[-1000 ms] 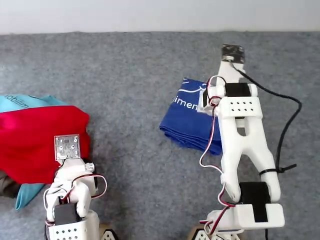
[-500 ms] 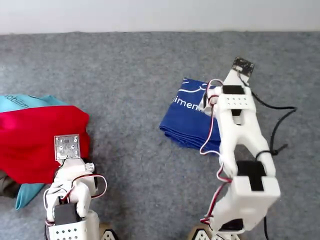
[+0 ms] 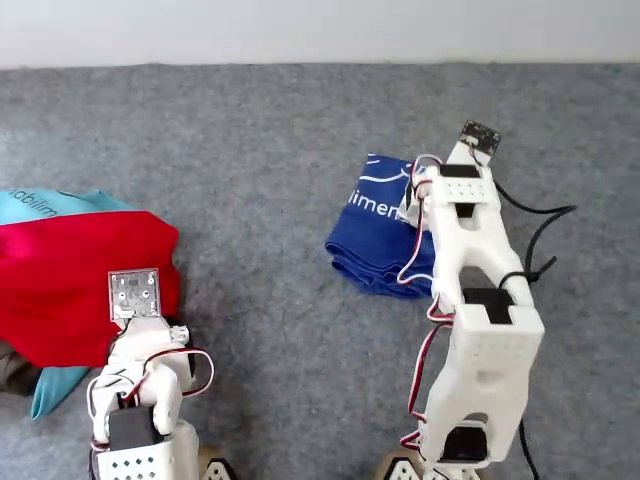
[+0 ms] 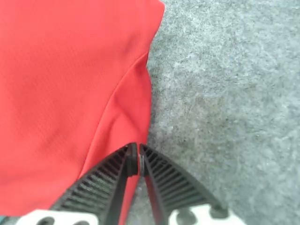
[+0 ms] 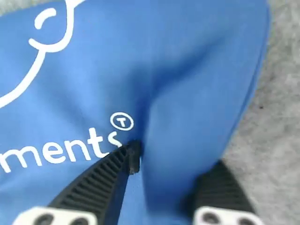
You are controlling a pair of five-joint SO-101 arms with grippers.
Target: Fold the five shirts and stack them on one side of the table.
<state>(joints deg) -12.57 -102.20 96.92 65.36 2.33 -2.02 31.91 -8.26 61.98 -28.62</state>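
A folded blue shirt point(image 3: 370, 235) with white print lies on the grey table right of centre. My right gripper point(image 5: 176, 166) presses down on its right part, and a raised ridge of blue shirt point(image 5: 178, 93) stands pinched between the two fingers. At the left edge a red shirt point(image 3: 70, 275) lies on top of a teal shirt point(image 3: 40, 205). My left gripper point(image 4: 139, 157) is shut with its tips together, right at the red shirt's point(image 4: 70, 84) near right edge where cloth meets carpet.
The table is covered in grey carpet point(image 3: 260, 130). A dark garment point(image 3: 10, 372) peeks out under the red pile at the left edge. The right arm's body point(image 3: 480, 330) spans the near right side, with a black cable point(image 3: 545, 230) looping beside it.
The right arm has reached down to the blue shirt and its wrist has turned. The blue shirt's left edge has shifted slightly to the right. The left arm has kept still.
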